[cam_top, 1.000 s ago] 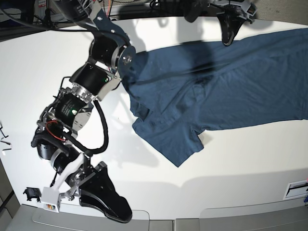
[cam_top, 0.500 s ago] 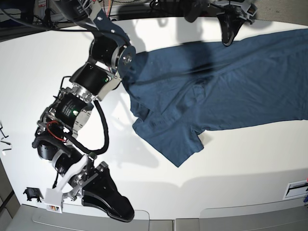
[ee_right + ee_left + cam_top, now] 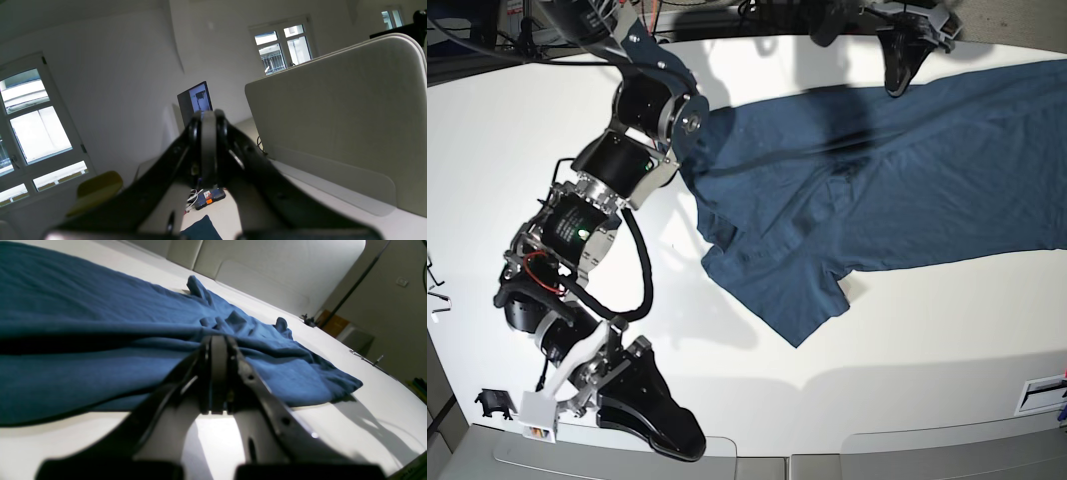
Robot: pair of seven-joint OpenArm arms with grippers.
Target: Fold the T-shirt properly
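Observation:
The dark navy T-shirt [image 3: 877,190] lies spread and creased over the right half of the white table [image 3: 527,150], one sleeve [image 3: 802,300] pointing to the front. My left gripper [image 3: 895,88] hangs shut and empty over the shirt's far edge. In the left wrist view the T-shirt [image 3: 100,316] stretches ahead beyond that shut left gripper [image 3: 217,338]. My right gripper [image 3: 689,445] is shut on nothing, raised at the table's front left corner, well clear of the shirt. In the right wrist view the right gripper [image 3: 206,115] points up into the room.
The right arm [image 3: 617,170] bends across the table's left side, raised above the shirt's left edge. A small black clip [image 3: 492,403] sits at the front left. A white label [image 3: 1042,392] lies at the right edge. Grey padded panels [image 3: 877,455] line the front.
The right gripper has stayed almost in place. The left gripper and the shirt have not visibly moved.

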